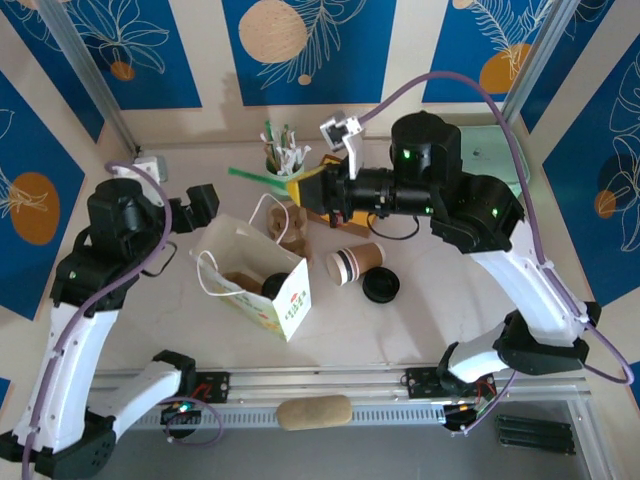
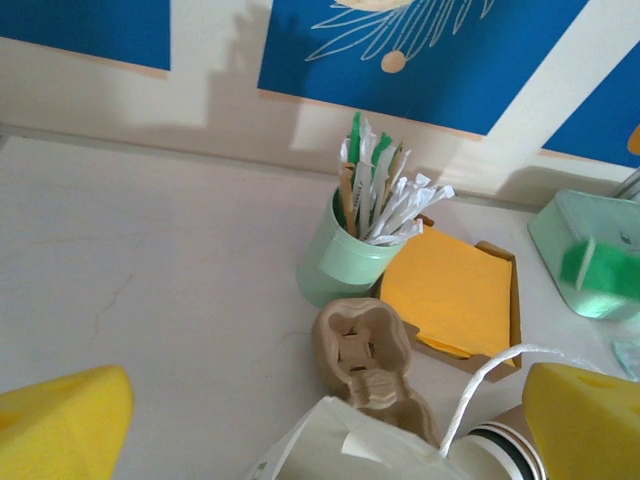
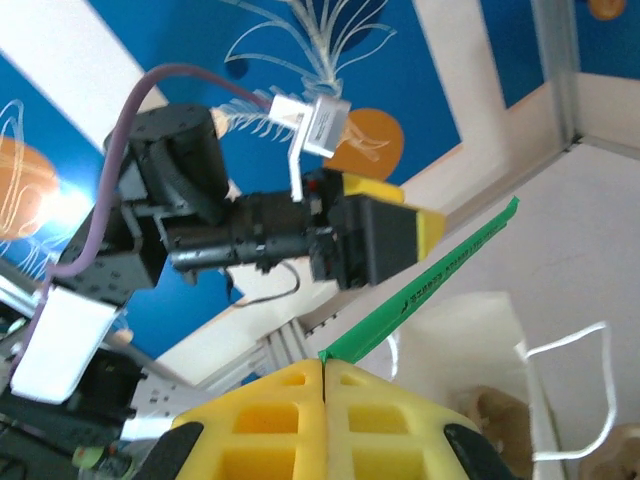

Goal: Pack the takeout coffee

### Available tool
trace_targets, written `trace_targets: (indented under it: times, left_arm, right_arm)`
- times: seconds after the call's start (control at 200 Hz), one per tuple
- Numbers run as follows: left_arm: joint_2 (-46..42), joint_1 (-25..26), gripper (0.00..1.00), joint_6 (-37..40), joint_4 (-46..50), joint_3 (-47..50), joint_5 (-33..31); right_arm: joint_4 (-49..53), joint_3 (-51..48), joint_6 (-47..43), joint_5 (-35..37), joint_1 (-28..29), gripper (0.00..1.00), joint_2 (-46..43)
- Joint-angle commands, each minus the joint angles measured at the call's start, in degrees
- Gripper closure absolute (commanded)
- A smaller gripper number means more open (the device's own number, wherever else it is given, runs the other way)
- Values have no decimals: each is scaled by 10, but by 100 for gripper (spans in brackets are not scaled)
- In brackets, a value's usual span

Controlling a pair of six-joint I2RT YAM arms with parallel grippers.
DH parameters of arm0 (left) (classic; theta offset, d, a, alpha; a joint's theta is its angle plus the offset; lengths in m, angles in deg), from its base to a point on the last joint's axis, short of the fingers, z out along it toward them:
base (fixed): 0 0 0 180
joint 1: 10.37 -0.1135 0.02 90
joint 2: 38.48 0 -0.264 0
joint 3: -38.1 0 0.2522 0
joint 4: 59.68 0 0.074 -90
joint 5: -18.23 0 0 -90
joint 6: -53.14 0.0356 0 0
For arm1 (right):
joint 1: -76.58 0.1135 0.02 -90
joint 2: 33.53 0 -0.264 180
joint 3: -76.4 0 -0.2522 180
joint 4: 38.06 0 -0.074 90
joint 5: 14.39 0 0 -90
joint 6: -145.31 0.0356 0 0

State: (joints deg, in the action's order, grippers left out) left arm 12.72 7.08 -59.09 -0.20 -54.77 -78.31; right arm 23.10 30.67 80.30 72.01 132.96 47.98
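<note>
Status, reading outward from the white paper bag, which is standing open-mouthed nearest my bases. Something dark and something brown are showing inside its mouth; I cannot tell what they are.

The takeout coffee is lying on its side on the table just right of the bag, with its banded rim end pointing toward the bag. Its black lid is sitting flat on the table, also right of the bag and close against the cup; I cannot tell whether the two are touching. The lid is not fitted and the cup is outside the bag. I am therefore judging the main work as outstanding: stand the cup up, cap it, and place it in the bag.

Just beyond the bag, the pulp cup carrier is resting by the bag's far edge, its pockets holding nothing.

My left gripper is hovering off the bag's far-left corner, jaws spread wide with nothing between them. My right gripper is hovering beyond the bag, past the carrier. Its jaws are pressed together, pinching a green wrapped straw that is sticking out leftward.

Beyond the carrier, the mint-green cup of utensils is standing upright.
</note>
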Motion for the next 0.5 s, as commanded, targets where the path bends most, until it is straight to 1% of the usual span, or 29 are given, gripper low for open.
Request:
trace_targets:
  times: [0.0,0.115,0.265,0.48,0.495]
  left_arm:
    - [-19,-6,1,-10,26,3,-27]
    - [-31,-6,1,-15,32,4,-29]
    - [-36,-5,1,-19,33,4,-22]
    - [-30,-5,1,-20,31,2,-3]
    - [-30,-5,0,-20,31,2,-2]
  right_arm:
    - [30,-26,-8,25,35,100,-8]
    - [32,-63,4,37,59,100,-17]
    - [0,-134,31,25,61,100,-22]
    - [-29,-182,42,9,50,100,32]
    - [-28,-182,43,6,46,98,36]
